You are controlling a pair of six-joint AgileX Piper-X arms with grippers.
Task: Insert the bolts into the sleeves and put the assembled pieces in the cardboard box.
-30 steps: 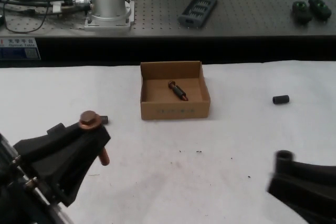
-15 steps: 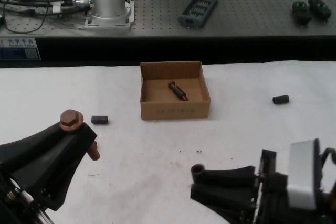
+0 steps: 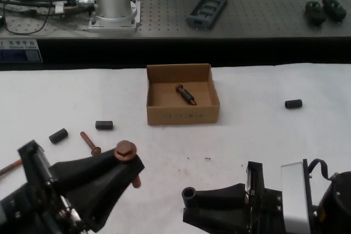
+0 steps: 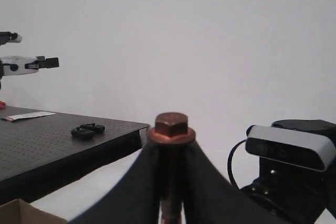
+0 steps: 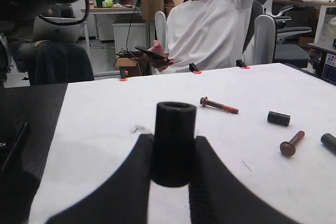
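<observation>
My left gripper [image 3: 129, 167] is shut on a copper bolt [image 3: 126, 151], head up, low at the front left of the bench; the left wrist view has the bolt [image 4: 171, 129] pinched between the black fingers [image 4: 137, 182]. To its right, my right gripper [image 3: 193, 204] is shut on a black sleeve [image 3: 189, 193], whose open end [image 5: 175, 109] faces up in the right wrist view. The cardboard box [image 3: 182, 114] sits mid-bench with one assembled piece [image 3: 186, 95] inside. Loose bolts [image 3: 90, 143] [image 5: 219, 105] [image 5: 291, 143] and sleeves [image 3: 104, 125] [image 3: 58, 135] [image 3: 293, 103] [image 5: 279, 118] lie on the white sheet.
A dark perforated table runs behind the white sheet, carrying a metal post base [image 3: 112, 4], a black rack [image 3: 207, 7] and two dark green parts [image 3: 324, 9]. Another bolt tip [image 3: 10, 166] lies at the far left edge.
My left gripper swung right with the bolt, uncovering a loose bolt and sleeve on the left. My right gripper shifted left with the sleeve, closing the gap between them.
</observation>
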